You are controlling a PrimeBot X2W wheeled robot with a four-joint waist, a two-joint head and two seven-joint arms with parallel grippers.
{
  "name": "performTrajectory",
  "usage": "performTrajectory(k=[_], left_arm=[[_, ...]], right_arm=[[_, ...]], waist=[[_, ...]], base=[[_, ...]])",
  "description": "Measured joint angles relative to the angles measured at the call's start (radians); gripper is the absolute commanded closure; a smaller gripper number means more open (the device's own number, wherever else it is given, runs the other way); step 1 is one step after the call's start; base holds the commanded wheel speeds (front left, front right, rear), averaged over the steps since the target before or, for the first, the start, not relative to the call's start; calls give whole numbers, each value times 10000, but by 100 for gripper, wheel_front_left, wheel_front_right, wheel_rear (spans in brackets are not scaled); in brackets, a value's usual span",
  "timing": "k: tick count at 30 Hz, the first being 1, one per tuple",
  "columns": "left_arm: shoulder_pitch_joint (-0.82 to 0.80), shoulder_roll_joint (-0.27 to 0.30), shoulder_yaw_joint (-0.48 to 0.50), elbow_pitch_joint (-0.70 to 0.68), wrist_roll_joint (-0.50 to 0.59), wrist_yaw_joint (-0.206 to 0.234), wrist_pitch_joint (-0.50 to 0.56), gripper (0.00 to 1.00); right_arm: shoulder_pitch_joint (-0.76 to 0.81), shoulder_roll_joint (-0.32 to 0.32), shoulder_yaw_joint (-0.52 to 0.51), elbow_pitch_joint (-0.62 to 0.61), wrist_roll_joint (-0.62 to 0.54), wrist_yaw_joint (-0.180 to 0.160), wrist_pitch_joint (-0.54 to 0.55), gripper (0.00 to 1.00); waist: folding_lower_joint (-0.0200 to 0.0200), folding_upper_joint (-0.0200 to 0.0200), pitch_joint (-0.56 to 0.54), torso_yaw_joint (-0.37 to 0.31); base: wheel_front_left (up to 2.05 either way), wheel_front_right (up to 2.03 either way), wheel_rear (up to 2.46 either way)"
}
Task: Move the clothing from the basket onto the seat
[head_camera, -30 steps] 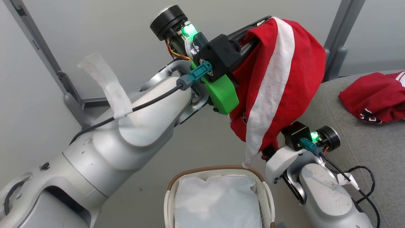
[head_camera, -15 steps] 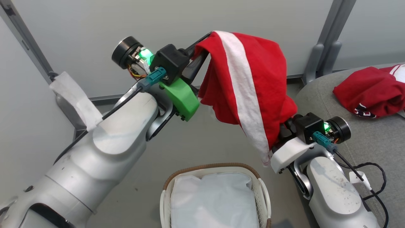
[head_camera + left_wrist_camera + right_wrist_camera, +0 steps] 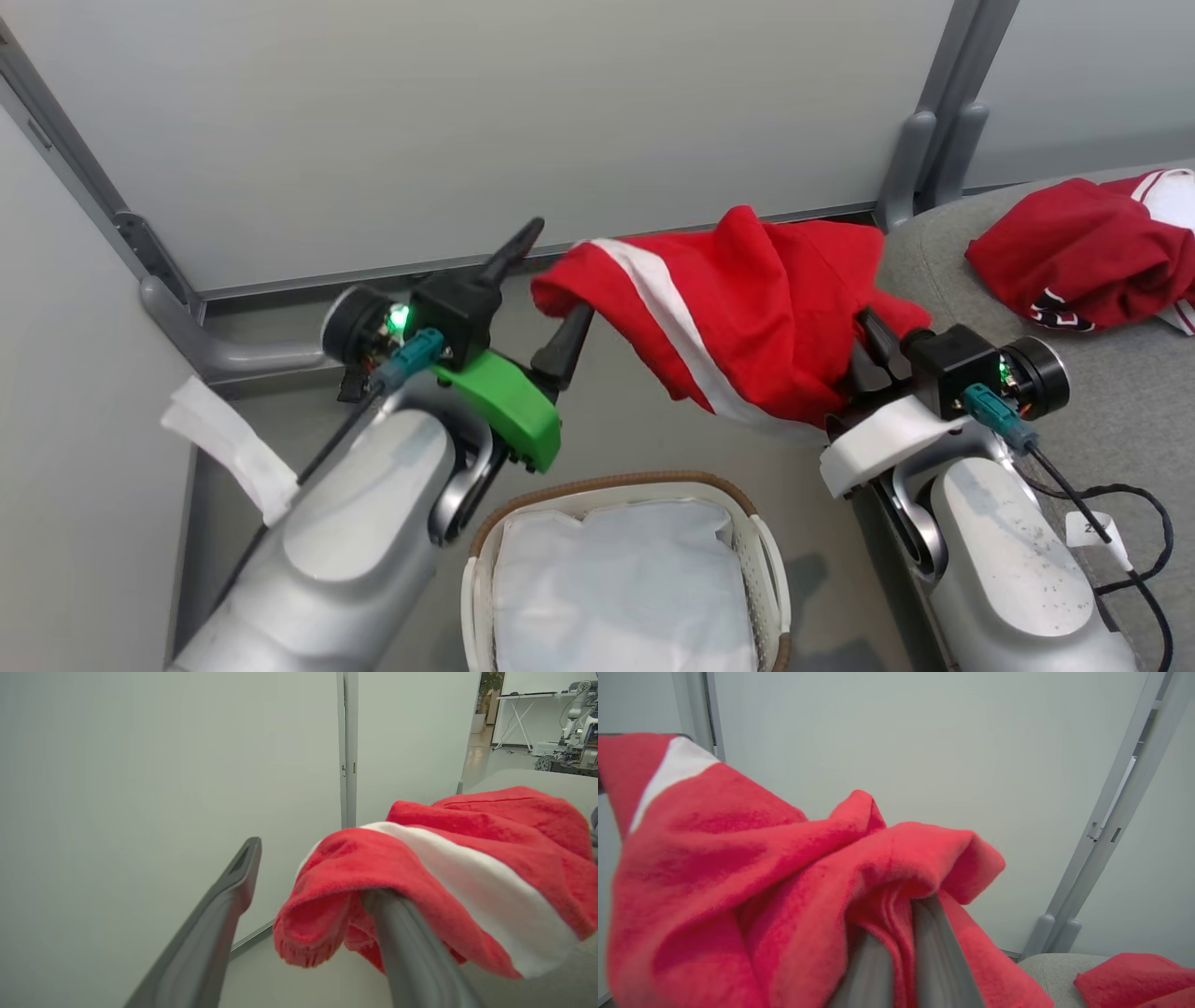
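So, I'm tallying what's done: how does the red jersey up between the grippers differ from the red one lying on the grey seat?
The lifted jersey hangs in the air; the other jersey lies crumpled on the seat. The lifted jersey is pinched by the shut right gripper and draped over one finger of the open left gripper; the other jersey is touched by nothing. Both are red with white trim.

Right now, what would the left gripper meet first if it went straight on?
Probably the grey wall panel; depth is unclear. The left gripper is open, the red jersey draped on one finger.
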Motion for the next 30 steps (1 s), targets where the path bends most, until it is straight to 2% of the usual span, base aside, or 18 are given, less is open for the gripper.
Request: performTrajectory(k=[6, 16, 23, 30], left_arm=[[1808, -579, 905, -205, 556, -138, -10, 0], [3729, -1060, 2069, 48, 1237, -445, -10, 0], [4232, -1200, 2569, 136, 1563, -522, -10, 0], [4378, -1306, 2546, -88, 1651, -529, -10, 0]], right_arm=[[58, 0, -276, -307, 13, 0, 0, 100], [386, 0, -963, -807, -21, 0, 0, 100], [449, -4, -1507, -1152, -140, 0, 0, 100], [669, -2, -1728, -1246, -276, 0, 0, 100]], waist=[[0, 0, 105, 31], [0, 0, 79, -37], [0, 0, -4, -52], [0, 0, -80, -99]], base=[[0, 0, 0], [0, 0, 0], [0, 0, 0], [0, 0, 0]])
